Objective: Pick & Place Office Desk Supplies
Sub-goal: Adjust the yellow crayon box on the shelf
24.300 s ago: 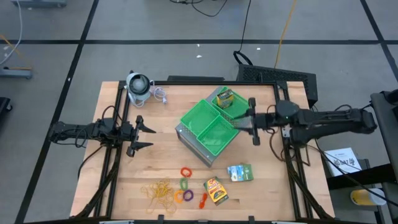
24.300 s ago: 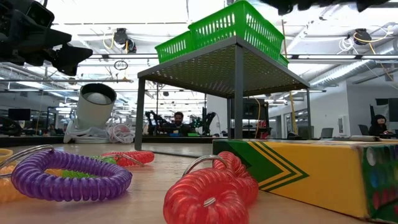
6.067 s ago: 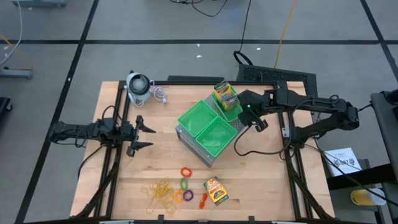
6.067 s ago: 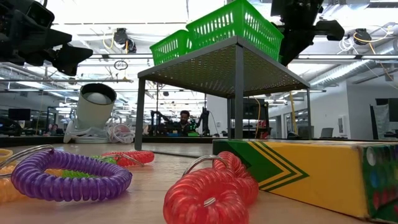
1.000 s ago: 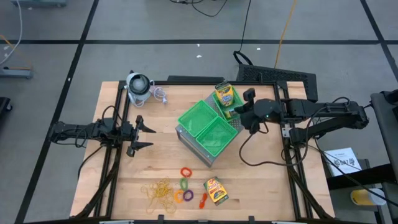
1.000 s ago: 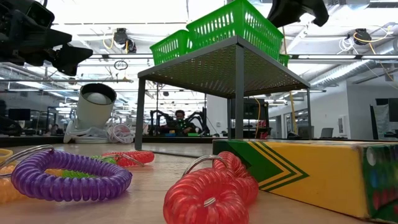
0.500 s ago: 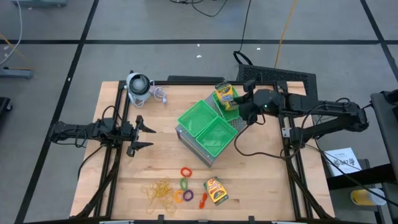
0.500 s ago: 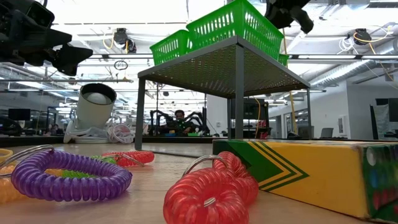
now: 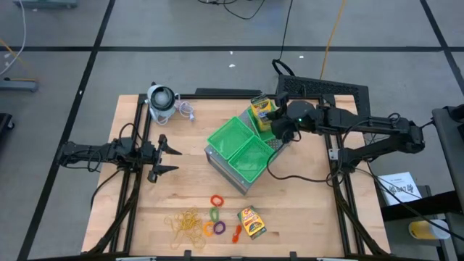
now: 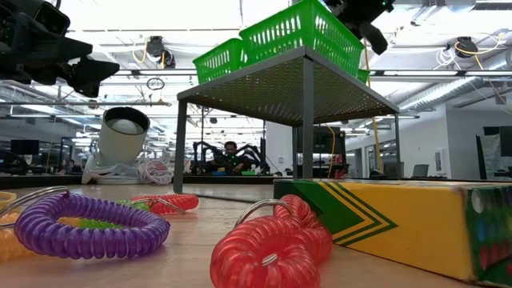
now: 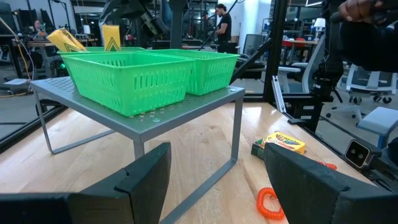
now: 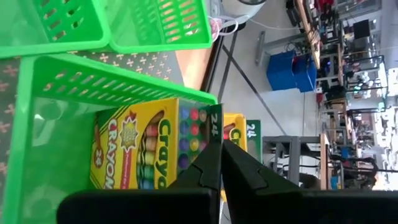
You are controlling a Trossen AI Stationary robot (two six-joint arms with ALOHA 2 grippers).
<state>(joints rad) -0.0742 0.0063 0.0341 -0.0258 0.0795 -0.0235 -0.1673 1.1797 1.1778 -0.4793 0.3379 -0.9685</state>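
Observation:
Two crayon boxes (image 9: 262, 112) stand tilted in the far green tray (image 9: 267, 133) on the grey stand; the nearer one (image 12: 143, 149) shows its yellow front, and the other (image 12: 239, 132) is behind it. My right gripper (image 12: 221, 152) is shut, with its tips at the nearer box's end. A third, yellow-orange box (image 9: 252, 222), coloured rings (image 9: 216, 216) and rubber bands (image 9: 185, 223) lie near the table's front edge. My left gripper (image 9: 161, 154) waits open at the table's left. My right gripper's shut fingertips (image 12: 214, 155) stand at the nearer crayon box's end, by the corner printed "24" (image 12: 214, 118). They come slanting down from the table's right. I cannot tell whether they touch the box.
The grey stand (image 9: 226, 172) carries two more green trays (image 9: 232, 138) (image 9: 254, 156) at mid-table. A grey-white round gadget (image 9: 161, 101) with a coiled cord sits at the far left corner. Bare wood lies between the stand and the front items.
My right gripper has moved toward the table's far edge and leftward, closer to the far tray with the crayon boxes, turning a lot as it went. It has shut.

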